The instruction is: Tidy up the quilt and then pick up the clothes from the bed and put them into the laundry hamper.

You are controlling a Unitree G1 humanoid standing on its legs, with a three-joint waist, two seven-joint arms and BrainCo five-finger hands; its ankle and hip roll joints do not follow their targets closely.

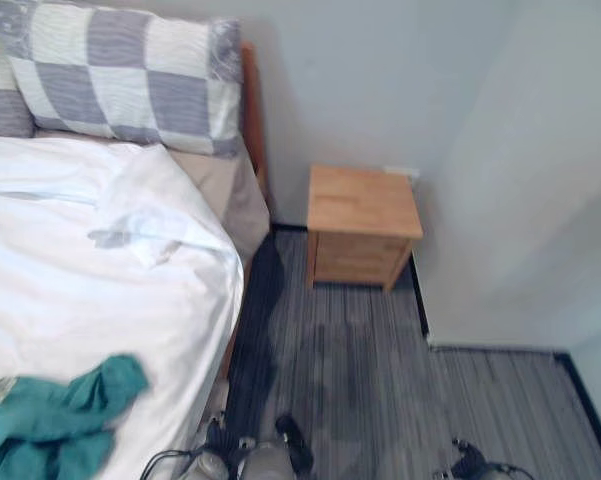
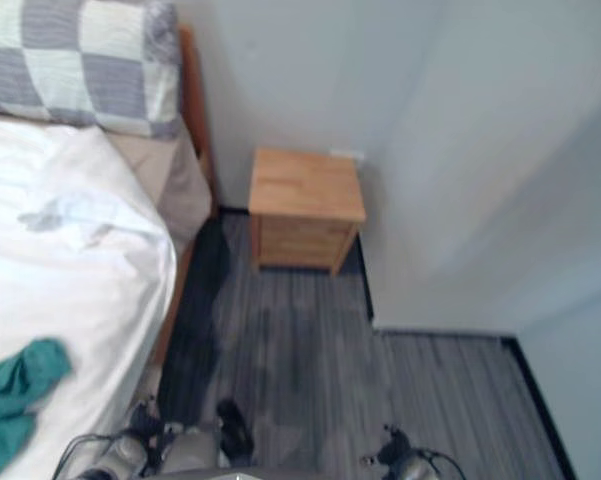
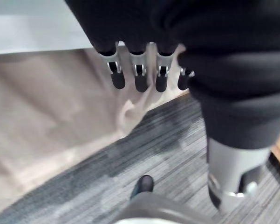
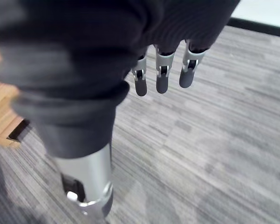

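The left hand hangs with fingers straight and relaxed, holding nothing, beside the beige bed skirt above the grey striped carpet. The right hand hangs likewise, fingers loose and empty, over the carpet. A crumpled teal garment lies on the rumpled white quilt near the bed's edge, below the grey-and-white checked pillow. A small wooden nightstand stands beside the bed against the wall.

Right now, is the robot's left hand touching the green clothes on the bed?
Apart. The left wrist view shows the left hand hanging over carpet with straight fingers holding nothing; the green clothes lie on the white quilt.
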